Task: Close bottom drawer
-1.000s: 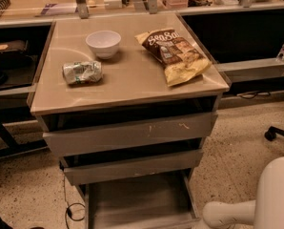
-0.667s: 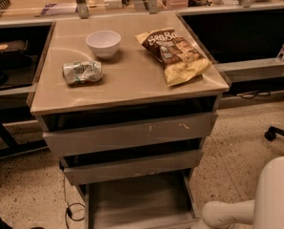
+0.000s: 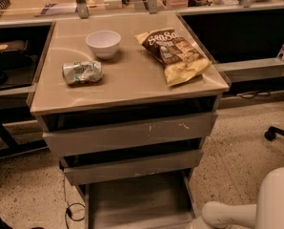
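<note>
The bottom drawer is the lowest and narrowest of three grey-brown drawers. It is pulled far out, and its flat tray with low sides runs to the lower edge of the view. Its front is cut off from sight. The middle drawer front and the scratched top drawer front stand slightly out above it. My white arm lies at the bottom right, just right of the open tray. The gripper is out of view below the frame edge.
On the cabinet top lie a white bowl, a crushed can and a chip bag. A cable lies on the floor at the left. A chair base stands at the right, and shelving stands behind.
</note>
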